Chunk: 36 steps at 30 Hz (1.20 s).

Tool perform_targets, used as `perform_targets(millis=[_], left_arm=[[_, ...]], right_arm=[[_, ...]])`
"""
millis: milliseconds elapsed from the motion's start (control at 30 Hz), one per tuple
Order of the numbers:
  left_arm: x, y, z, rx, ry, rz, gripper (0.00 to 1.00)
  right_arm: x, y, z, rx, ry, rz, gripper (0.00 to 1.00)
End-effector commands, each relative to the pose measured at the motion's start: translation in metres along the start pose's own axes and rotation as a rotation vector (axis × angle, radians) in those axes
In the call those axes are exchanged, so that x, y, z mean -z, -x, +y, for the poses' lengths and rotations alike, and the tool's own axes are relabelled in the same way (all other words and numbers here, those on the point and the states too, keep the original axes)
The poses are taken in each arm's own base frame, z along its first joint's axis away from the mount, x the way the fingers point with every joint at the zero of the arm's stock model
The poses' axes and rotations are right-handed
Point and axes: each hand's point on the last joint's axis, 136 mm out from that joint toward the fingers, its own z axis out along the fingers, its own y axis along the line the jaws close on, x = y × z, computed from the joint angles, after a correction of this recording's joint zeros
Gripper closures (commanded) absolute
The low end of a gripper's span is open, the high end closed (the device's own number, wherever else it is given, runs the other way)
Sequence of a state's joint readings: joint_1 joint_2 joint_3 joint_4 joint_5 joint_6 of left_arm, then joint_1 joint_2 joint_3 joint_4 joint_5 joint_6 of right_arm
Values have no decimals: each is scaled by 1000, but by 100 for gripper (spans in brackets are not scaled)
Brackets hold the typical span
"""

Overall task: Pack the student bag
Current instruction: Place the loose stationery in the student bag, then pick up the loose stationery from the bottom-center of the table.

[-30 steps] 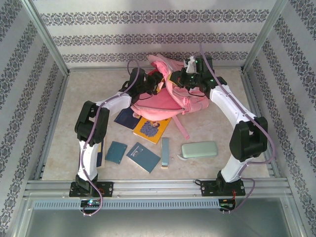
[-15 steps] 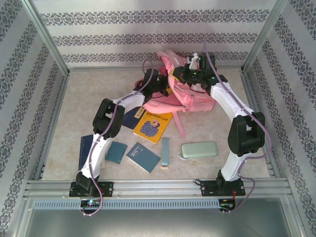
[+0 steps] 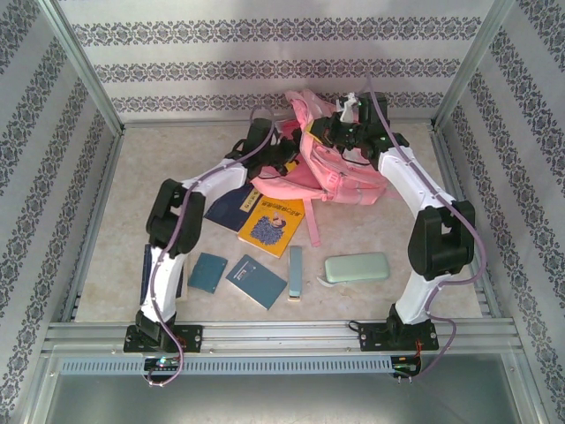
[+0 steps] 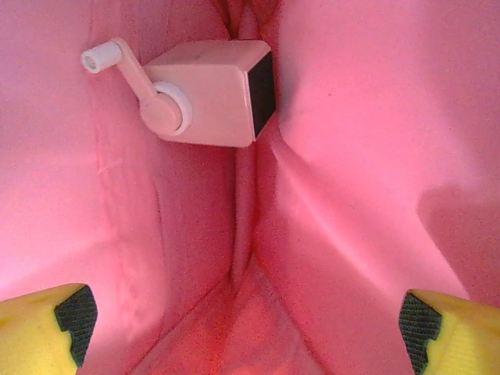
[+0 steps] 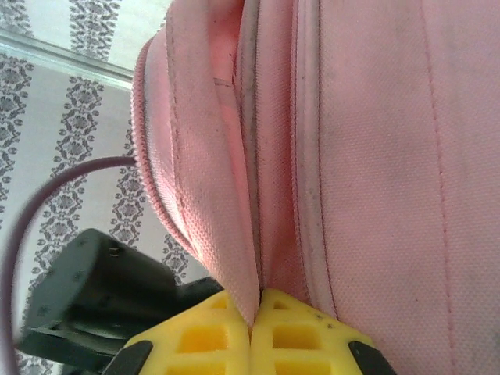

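Observation:
The student bag (image 3: 346, 173) is a large pink backpack lying at the back of the table, its mouth held up. My right gripper (image 5: 254, 312) is shut on the bag's fabric edge beside the zip (image 5: 152, 195); from above it (image 3: 342, 132) sits over the bag's top. My left gripper (image 4: 242, 320) is inside the bag and open, its yellow fingers (image 4: 74, 312) far apart with nothing between them. A pink crank pencil sharpener (image 4: 207, 94) lies deeper in, against the pink lining. From above, the left wrist (image 3: 269, 150) reaches into the bag's opening.
In front of the bag lie a yellow book (image 3: 274, 225), a dark blue book (image 3: 228, 210), two teal books (image 3: 208, 272) (image 3: 257, 281), a slim light blue item (image 3: 296, 269) and a pale green pencil case (image 3: 357, 267). Patterned walls enclose the table.
The left arm swung in toward the bag's mouth, then drew back a little. The right gripper carried the bag's edge slightly toward the back wall.

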State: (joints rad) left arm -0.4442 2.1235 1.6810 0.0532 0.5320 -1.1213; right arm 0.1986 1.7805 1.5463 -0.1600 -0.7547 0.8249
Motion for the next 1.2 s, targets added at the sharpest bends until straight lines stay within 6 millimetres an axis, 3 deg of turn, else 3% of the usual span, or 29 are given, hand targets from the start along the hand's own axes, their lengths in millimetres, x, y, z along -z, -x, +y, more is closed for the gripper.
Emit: perform_targets(millis=[0,167,333,533,767,867,1000,1167], left_arm=[[62,3,-39,-204,-2,-2,0],[121,-2,-31,-297,152,-43,0],[160,-35,-12,-302,232,20,0],[224,-64,36,-246,477,-1,0],[295,-106,118,-255,934,90,0],[324,-113,131,-249,996,35,0],[323,-132,137,-229,955,71,0],[281,-182,129,-239,914,166,0]], right_arm=[[22,9,21,121,22,-51,100],[25,1,3,148,-51,-45,100],[29,-11,-17,153,-137,-53,100],[28,-27,-31,180,-250,-52,100],[27,-45,-39,249,-424,-43,100],[28,-52,-38,261,-450,-43,100],[27,-61,-40,261,-451,-37,100],[26,-65,-46,239,-472,-33,100]])
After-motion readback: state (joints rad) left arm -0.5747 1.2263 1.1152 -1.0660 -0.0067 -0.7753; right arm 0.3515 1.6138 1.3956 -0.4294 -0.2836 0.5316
